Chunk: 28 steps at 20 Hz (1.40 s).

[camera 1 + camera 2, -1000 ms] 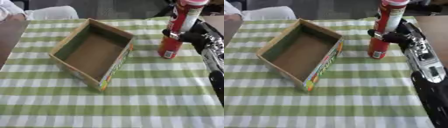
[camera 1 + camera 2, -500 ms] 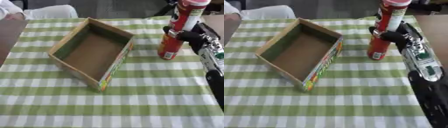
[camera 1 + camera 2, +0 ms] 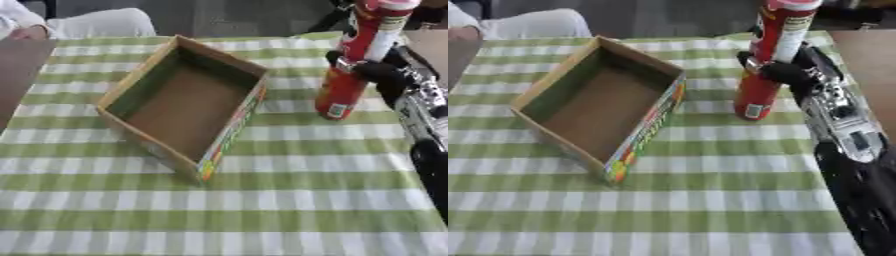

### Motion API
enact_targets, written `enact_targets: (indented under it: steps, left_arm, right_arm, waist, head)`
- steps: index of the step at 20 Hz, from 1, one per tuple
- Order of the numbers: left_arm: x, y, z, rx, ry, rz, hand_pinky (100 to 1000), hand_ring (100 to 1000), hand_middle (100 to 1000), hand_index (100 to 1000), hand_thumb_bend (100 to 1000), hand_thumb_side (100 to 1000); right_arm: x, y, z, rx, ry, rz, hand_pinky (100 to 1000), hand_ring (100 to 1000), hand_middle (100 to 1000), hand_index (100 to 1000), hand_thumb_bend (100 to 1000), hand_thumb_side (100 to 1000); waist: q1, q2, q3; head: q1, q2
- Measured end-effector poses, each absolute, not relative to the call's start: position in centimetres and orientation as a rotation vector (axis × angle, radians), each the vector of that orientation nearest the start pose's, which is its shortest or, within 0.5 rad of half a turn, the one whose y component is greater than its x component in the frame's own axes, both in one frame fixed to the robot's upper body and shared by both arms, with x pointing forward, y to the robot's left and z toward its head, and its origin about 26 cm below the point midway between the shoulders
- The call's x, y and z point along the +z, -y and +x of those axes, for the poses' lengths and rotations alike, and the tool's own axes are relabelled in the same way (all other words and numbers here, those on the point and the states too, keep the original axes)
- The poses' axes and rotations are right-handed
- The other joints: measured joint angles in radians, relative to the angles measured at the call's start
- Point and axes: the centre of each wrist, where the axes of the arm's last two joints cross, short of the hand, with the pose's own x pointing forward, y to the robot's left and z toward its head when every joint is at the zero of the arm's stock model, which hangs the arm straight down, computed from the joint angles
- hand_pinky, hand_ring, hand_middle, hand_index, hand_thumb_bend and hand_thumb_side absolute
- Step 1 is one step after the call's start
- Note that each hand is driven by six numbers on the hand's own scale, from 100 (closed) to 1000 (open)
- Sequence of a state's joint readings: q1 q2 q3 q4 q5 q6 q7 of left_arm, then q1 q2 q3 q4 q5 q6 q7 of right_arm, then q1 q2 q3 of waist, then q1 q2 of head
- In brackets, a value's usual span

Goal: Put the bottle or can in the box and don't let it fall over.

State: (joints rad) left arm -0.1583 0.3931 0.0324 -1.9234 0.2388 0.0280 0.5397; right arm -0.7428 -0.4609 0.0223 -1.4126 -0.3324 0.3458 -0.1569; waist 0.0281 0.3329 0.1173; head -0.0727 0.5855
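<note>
Can (image 3: pixel 361 59): tall red cylinder with a pale cap and a white label patch near its base; upright, leaning slightly, base on the green-and-white checked cloth, well to the right of the box. Box (image 3: pixel 185 104): open-topped cardboard, brown inside, coloured print along its near right wall; empty, set askew at the table's centre-left, resting flat.
</note>
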Motion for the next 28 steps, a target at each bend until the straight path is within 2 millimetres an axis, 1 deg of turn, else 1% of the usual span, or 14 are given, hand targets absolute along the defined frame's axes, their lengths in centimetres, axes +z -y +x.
enact_targets:
  steps: [3, 6, 8, 13, 17, 20, 23, 24, 25, 28]
  left_arm:
    - [15.4, -29.9, 29.3, 0.322, 2.043, 0.366, 712, 770, 761, 789, 407, 380]
    - [15.4, -29.9, 29.3, 0.322, 2.044, 0.365, 713, 769, 761, 789, 407, 378]
    - [15.4, -29.9, 29.3, 0.321, 2.044, 0.365, 713, 769, 761, 789, 407, 378]
    - [15.4, -29.8, 29.3, 0.319, 2.044, 0.363, 713, 769, 760, 788, 404, 379]
    - [15.3, -29.8, 29.3, 0.315, 2.045, 0.359, 713, 769, 760, 791, 410, 373]
    - [15.4, -29.7, 29.3, 0.315, 2.046, 0.358, 713, 769, 760, 791, 409, 374]
    - [15.4, -29.7, 29.3, 0.315, 2.048, 0.357, 714, 769, 760, 792, 410, 372]
    - [15.5, -29.7, 29.4, 0.315, 2.050, 0.356, 714, 769, 760, 792, 410, 371]
    - [15.6, -29.7, 29.4, 0.316, 2.053, 0.355, 714, 769, 760, 792, 411, 370]
    - [15.6, -29.6, 29.4, 0.318, 2.055, 0.356, 715, 769, 760, 793, 410, 369]
  right_arm:
    - [24.6, 27.7, 41.4, 0.115, 1.823, -0.122, 1000, 1000, 999, 356, 100, 100]
    - [26.0, 26.7, 41.0, 0.146, 1.867, -0.113, 1000, 1000, 999, 356, 100, 100]
    - [27.3, 25.8, 40.7, 0.180, 1.902, -0.094, 1000, 1000, 999, 356, 100, 100]
    - [30.9, 21.9, 40.0, 0.288, 1.974, -0.002, 1000, 1000, 998, 358, 100, 100]
    - [32.5, 18.1, 39.7, 0.371, 1.992, 0.098, 1000, 1000, 999, 362, 100, 100]
    - [32.8, 15.6, 39.8, 0.434, 1.980, 0.153, 1000, 1000, 999, 364, 100, 100]
    - [32.5, 13.5, 39.9, 0.489, 1.963, 0.191, 1000, 1000, 999, 372, 100, 100]
    - [32.3, 12.9, 39.9, 0.505, 1.956, 0.199, 1000, 1000, 998, 374, 132, 100]
    - [32.1, 12.3, 40.0, 0.520, 1.948, 0.206, 1000, 1000, 999, 376, 100, 100]
    - [31.0, 11.0, 40.4, 0.552, 1.924, 0.215, 1000, 1000, 999, 380, 100, 100]
  waist:
    - [0.000, 0.000, -0.001]
    - [0.000, 0.000, -0.004]
    - [-0.001, 0.000, -0.005]
    - [-0.006, -0.007, -0.004]
    - [-0.008, -0.012, 0.011]
    - [-0.016, -0.012, 0.022]
    - [-0.019, -0.012, 0.034]
    - [-0.020, -0.012, 0.040]
    - [-0.020, -0.012, 0.046]
    - [-0.025, -0.012, 0.060]
  head:
    - [0.000, 0.000]
    - [0.000, 0.001]
    - [0.000, 0.002]
    - [-0.007, 0.007]
    - [-0.017, 0.009]
    - [-0.023, 0.009]
    - [-0.029, 0.009]
    - [-0.032, 0.009]
    - [-0.035, 0.009]
    - [-0.042, 0.009]
